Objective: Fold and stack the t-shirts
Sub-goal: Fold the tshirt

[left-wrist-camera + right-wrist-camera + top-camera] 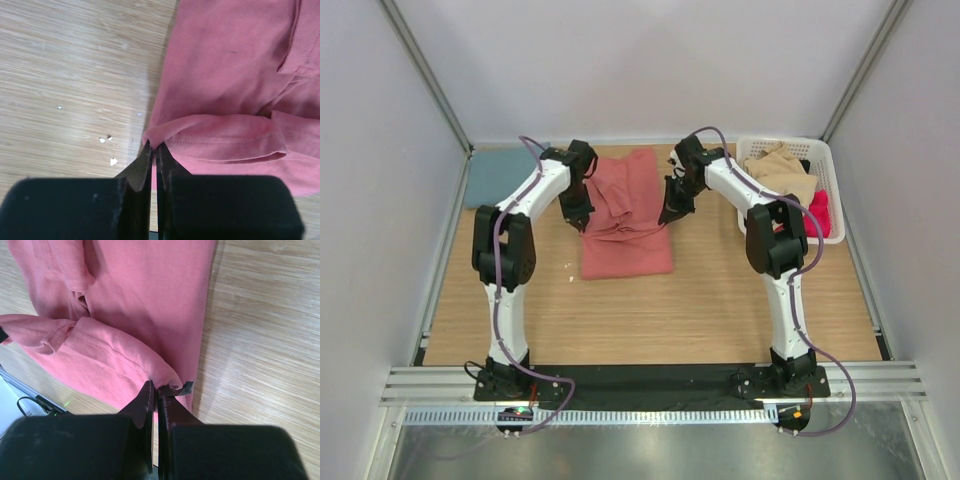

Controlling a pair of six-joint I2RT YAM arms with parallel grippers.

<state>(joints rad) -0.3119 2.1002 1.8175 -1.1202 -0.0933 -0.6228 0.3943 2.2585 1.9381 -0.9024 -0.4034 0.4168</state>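
I see the white basket [825,150] holding tan cloth [782,168] and pink cloth [819,212]. My left tool [154,150] and right tool [156,390] pinch the salmon-red t-shirt [625,215] mid-tabletop [670,320]; the teal t-shirt [500,175] lies far left.

Left gripper [582,222], right gripper [669,216] flank salmon-red t-shirt [625,245]; teal-blue t-shirt [498,176] far-left.

Wooden table [720,310]; white walls [650,60]

Half-folded salmon-red t-shirt [625,235] at centre; teal t-shirt [500,176] flat, far left.
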